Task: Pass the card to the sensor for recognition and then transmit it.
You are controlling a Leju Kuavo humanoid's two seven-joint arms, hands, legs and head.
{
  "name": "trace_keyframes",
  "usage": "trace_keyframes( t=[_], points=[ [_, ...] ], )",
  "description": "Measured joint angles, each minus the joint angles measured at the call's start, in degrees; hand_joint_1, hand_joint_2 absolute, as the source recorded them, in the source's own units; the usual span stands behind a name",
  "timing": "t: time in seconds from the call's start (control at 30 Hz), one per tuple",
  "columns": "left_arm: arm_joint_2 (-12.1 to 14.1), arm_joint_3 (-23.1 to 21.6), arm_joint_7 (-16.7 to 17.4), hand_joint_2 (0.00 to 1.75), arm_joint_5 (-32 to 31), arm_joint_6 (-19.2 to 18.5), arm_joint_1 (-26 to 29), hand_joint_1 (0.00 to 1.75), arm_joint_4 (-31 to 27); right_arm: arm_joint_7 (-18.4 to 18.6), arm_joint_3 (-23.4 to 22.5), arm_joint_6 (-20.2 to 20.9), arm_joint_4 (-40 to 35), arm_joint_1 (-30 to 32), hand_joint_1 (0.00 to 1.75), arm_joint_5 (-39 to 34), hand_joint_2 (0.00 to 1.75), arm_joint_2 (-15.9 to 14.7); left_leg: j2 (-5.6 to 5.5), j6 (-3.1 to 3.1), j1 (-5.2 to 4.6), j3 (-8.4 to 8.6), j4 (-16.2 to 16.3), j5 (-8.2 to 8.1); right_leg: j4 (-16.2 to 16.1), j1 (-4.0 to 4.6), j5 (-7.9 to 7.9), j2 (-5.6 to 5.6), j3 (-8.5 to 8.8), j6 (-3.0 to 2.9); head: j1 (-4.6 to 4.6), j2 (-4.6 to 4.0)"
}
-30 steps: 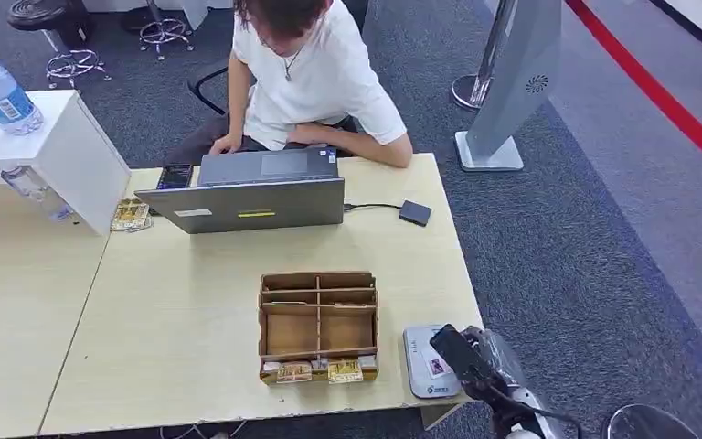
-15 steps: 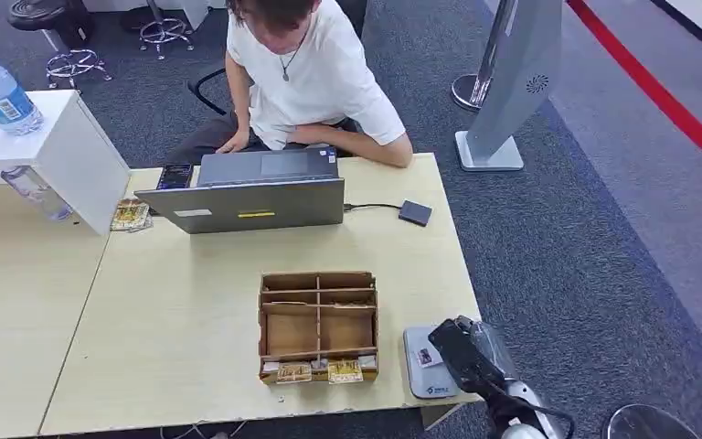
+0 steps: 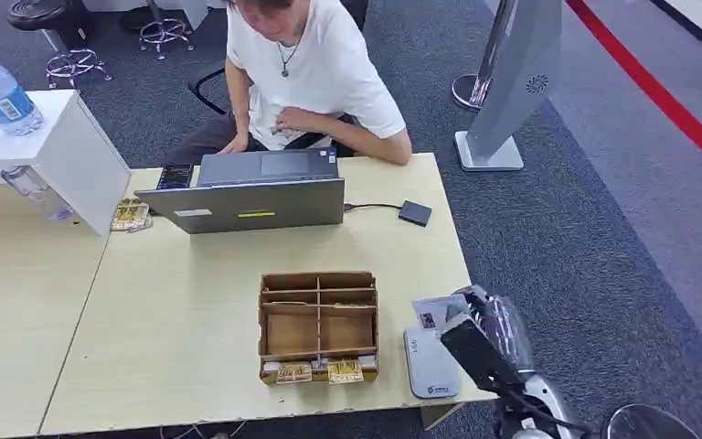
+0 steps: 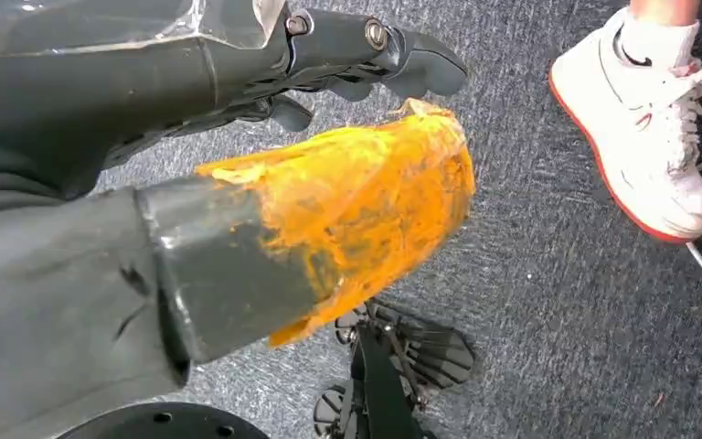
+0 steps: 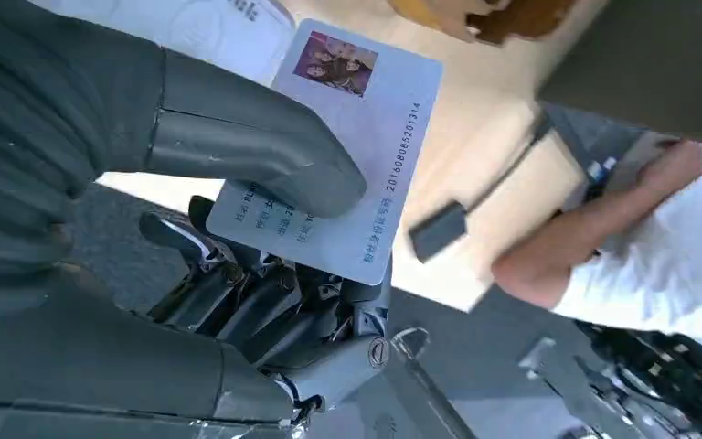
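Note:
My right hand [image 3: 481,335] pinches a pale blue photo card [image 3: 436,311] between thumb and fingers, well above the table's right edge. The card hangs above the grey card sensor [image 3: 430,364], which lies flat by the table's near right corner. In the right wrist view the thumb lies across the card [image 5: 352,119], whose small photo and printed number show, and the sensor [image 5: 203,26] sits behind it. My left hand [image 4: 238,229] hangs over the carpet with an orange-wrapped thumb, holding nothing.
A wooden compartment box [image 3: 318,325] with small cards along its front stands left of the sensor. A person [image 3: 306,73] sits behind an open laptop [image 3: 254,194] at the far side. A small dark box [image 3: 415,213] on a cable lies to the laptop's right.
My right hand has carried the card off the sensor and upward. The person has lifted one hand from the table to the chest.

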Motion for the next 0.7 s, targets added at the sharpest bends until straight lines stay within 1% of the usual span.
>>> trace_keyframes(
  t=[0.2,0.43,0.7],
  points=[
    [0.0,0.3,0.0,0.00,-0.8,0.0,0.0,0.00,0.0,-1.4,1.2,-1.5,-4.4,0.3,1.75,1.1,1.75,0.0,0.00,0.00,0.00,0.00,0.0,0.00,0.0,0.01,0.00,0.00,0.00,0.00,0.00,0.00],
    [0.0,0.3,0.0,0.00,-1.6,0.0,0.0,0.00,0.0,-2.5,2.9,-2.7,-7.3,0.1,1.75,2.7,1.75,-0.3,0.00,0.00,0.01,-0.01,0.0,0.00,0.0,0.00,0.00,0.00,0.00,0.00,0.00,0.00],
    [0.0,0.3,0.0,0.00,-2.6,-0.1,0.0,0.00,0.0,-3.7,5.0,-4.9,-8.2,-2.0,1.75,8.1,1.75,-0.7,0.00,0.00,0.00,0.00,0.0,0.00,0.0,0.00,0.00,0.00,0.00,0.00,0.00,0.00]
  ],
)
